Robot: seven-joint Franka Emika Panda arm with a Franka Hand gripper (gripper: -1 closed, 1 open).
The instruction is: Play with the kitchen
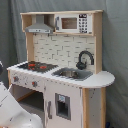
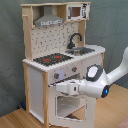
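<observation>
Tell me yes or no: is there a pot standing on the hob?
No. In the first exterior view the hob on the kitchen shows only its red rings, with nothing standing on it.

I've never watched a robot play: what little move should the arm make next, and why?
Probably ease a little further toward the oven door. In the second exterior view the gripper sits just above it, below the hob, on the kitchen front, so the door is nearest.

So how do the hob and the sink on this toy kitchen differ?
The hob is a flat black panel with red rings; the sink is a grey recessed basin. A black tap stands behind the sink, and none behind the hob. Both sit in the kitchen countertop.
</observation>
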